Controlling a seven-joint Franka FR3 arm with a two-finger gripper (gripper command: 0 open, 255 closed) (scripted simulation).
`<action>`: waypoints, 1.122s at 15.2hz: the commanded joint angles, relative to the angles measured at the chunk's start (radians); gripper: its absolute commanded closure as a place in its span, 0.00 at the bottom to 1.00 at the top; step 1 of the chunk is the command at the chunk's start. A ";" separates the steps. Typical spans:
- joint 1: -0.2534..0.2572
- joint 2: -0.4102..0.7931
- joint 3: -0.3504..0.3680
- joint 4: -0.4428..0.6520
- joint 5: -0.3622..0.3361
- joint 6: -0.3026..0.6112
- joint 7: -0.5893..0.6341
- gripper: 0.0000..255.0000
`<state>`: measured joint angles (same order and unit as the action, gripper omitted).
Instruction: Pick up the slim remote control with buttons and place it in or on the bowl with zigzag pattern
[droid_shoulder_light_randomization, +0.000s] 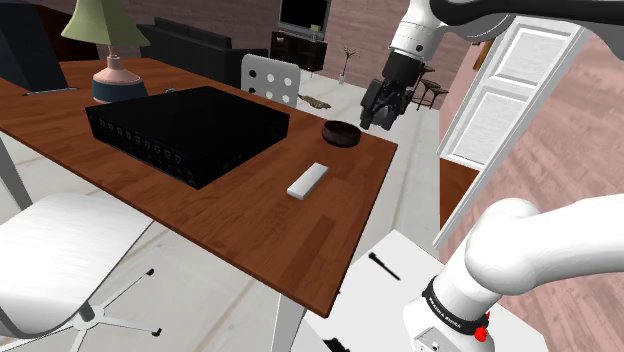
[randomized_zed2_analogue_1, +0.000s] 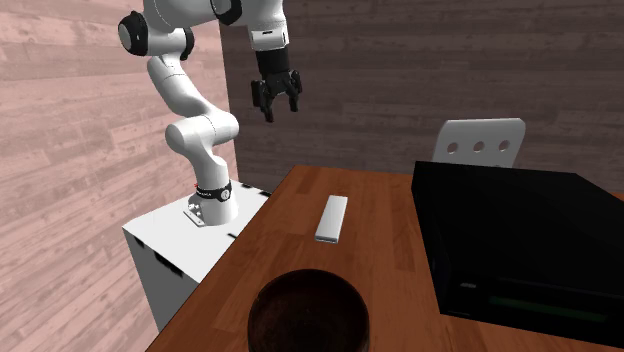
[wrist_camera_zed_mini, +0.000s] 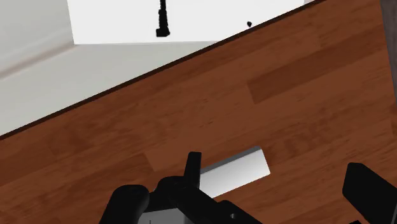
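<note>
The pincer (randomized_zed2_analogue_1: 278, 105) is hanging spread and empty high over the tabletop (droid_shoulder_light_randomization: 250, 215), seemingly lining up on the white remote (droid_shoulder_light_randomization: 308, 180), which is lying flat near the dark bowl (droid_shoulder_light_randomization: 330, 133), unobstructed from above

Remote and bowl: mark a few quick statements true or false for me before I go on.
1. The remote lies flat on the table. True.
2. The pincer is shut on the remote. False: it hangs open above the table, holding nothing.
3. The dark bowl has nothing in it. True.
4. The remote rests on top of the black box. False: it lies on bare wood beside the box, apart from it.
</note>
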<state>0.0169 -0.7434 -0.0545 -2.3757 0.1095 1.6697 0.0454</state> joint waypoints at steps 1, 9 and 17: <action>0.000 0.000 0.000 0.000 0.000 0.000 0.000 0.00; -0.079 0.205 0.147 -0.059 0.039 0.270 0.372 0.00; -0.166 0.488 0.251 -0.018 -0.001 0.500 0.757 0.00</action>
<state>-0.1351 -0.2950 0.1885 -2.4035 0.1182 2.1414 0.7498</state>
